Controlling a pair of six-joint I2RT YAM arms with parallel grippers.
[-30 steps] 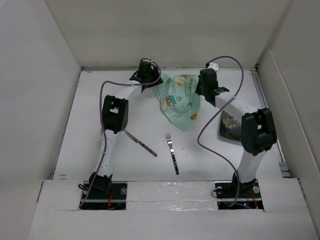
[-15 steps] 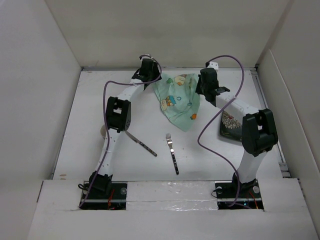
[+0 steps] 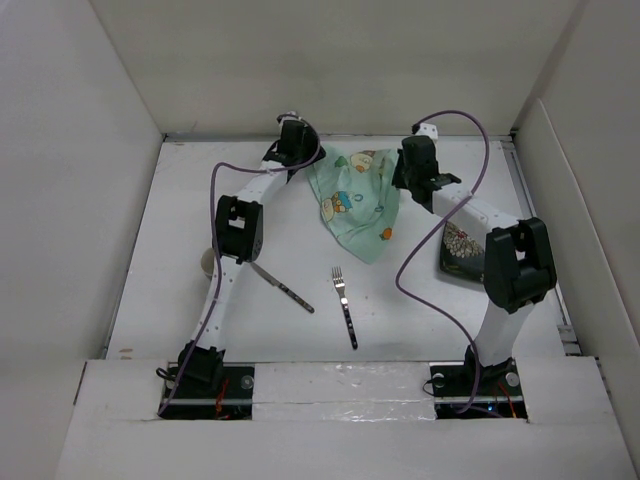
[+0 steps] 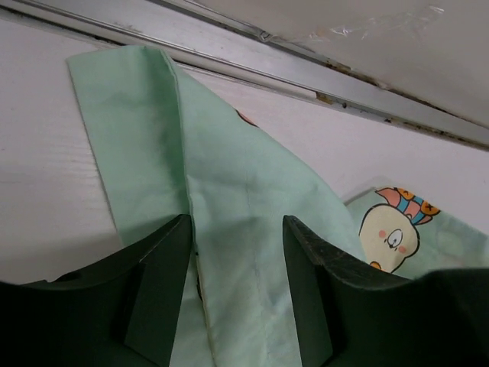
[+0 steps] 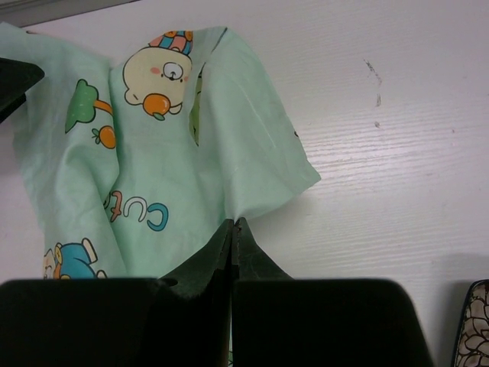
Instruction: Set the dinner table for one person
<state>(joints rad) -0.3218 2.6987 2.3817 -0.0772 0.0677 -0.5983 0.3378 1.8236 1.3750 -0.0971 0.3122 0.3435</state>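
Observation:
The mint-green cartoon-printed cloth [image 3: 355,200] lies crumpled at the back middle of the white dinner table [image 3: 180,220]. My right gripper [image 3: 402,183] is shut on the cloth's right edge, and the right wrist view shows the pinch [image 5: 234,223] on the cloth [image 5: 153,153]. My left gripper [image 3: 300,158] is open, its jaws straddling a fold near the cloth's back left corner [image 4: 229,199] without closing on it. A fork [image 3: 345,305] and a knife [image 3: 282,286] lie on the table in front of the cloth.
A patterned plate [image 3: 460,250] lies at the right, partly under my right arm. A small round object [image 3: 207,262] peeks out left of my left arm. A metal rail [image 4: 306,76] runs along the back wall just beyond the cloth. Upright white panels edge the table.
My left arm has shifted slightly right and toward the back, bringing its open gripper over the cloth's corner. The right gripper and the cloth have barely moved.

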